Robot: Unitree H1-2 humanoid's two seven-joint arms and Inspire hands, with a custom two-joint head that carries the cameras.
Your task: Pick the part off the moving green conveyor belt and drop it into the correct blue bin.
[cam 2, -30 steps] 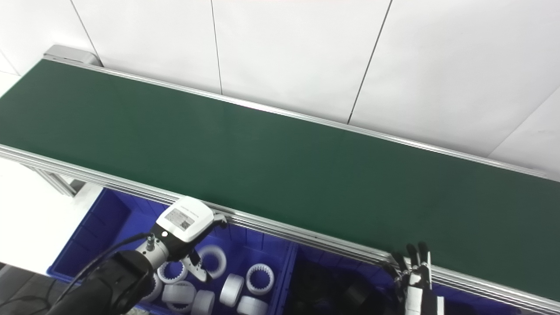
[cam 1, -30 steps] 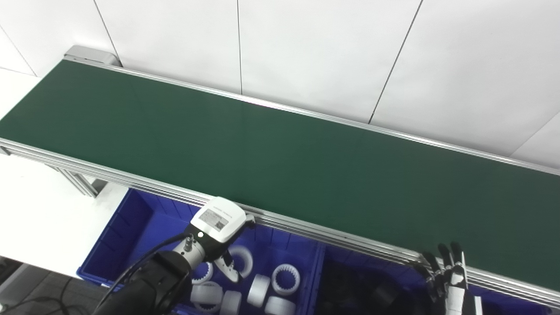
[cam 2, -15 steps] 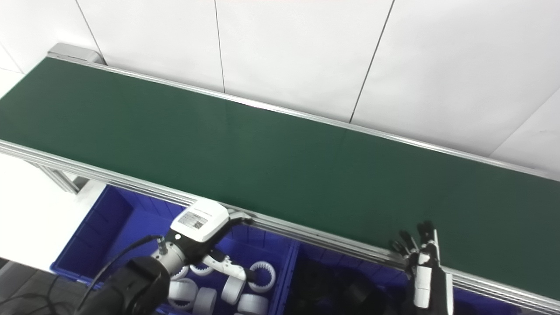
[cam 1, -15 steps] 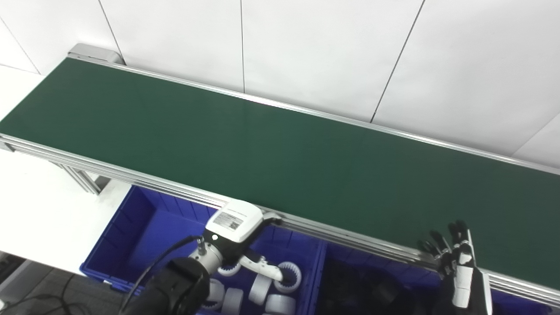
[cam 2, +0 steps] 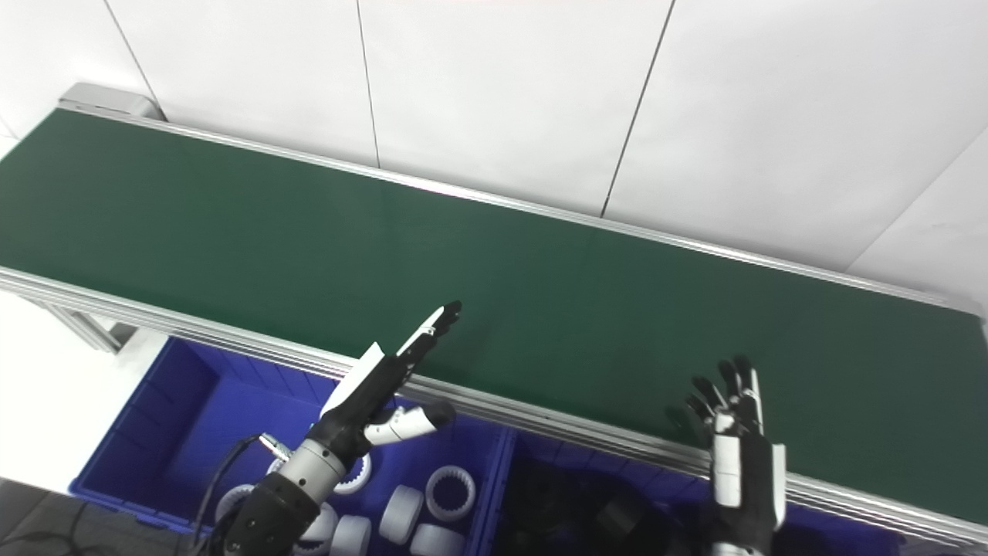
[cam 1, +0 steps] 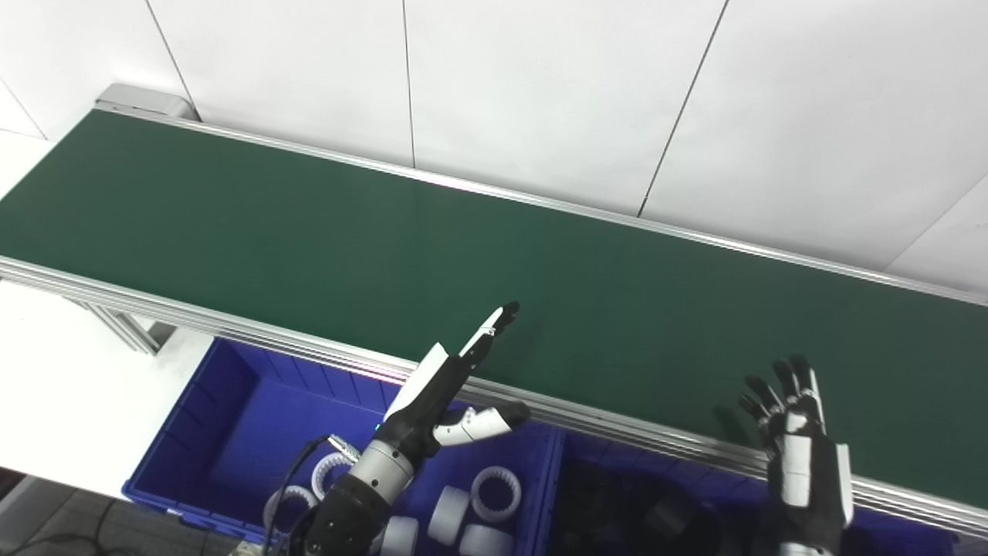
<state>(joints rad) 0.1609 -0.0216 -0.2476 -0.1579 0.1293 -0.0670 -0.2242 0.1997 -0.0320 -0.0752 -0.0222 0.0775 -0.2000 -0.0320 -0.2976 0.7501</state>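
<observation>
Both hands are raised and hold nothing. Left hand (cam 1: 451,386) has its fingers stretched flat toward 1 o'clock over the near rail (cam 1: 231,328), thumb splayed out to 3 o'clock. Right hand (cam 1: 803,455) stands upright near the rail at 5 o'clock of the picture, fingers spread and pointing up.

No part shows anywhere on the belt (cam 1: 463,255); its green surface is bare from end to end, so the thing to pick is out of view for now. White rings (cam 1: 494,494) lie in the left bin (cam 1: 231,409), below the left hand, and dark parts (cam 1: 664,517) sit in the right bin, though those are too dim to make out well.

Risks, as I judge them: a part could arrive from either end and pass before a hand drops to belt level, since both hover above it. With the left fingers laid flat, a late closing would push the part along or off the far edge instead of catching it. Sorting could also fail, because a white part belongs at 7 o'clock and a dark one at 5 o'clock.
</observation>
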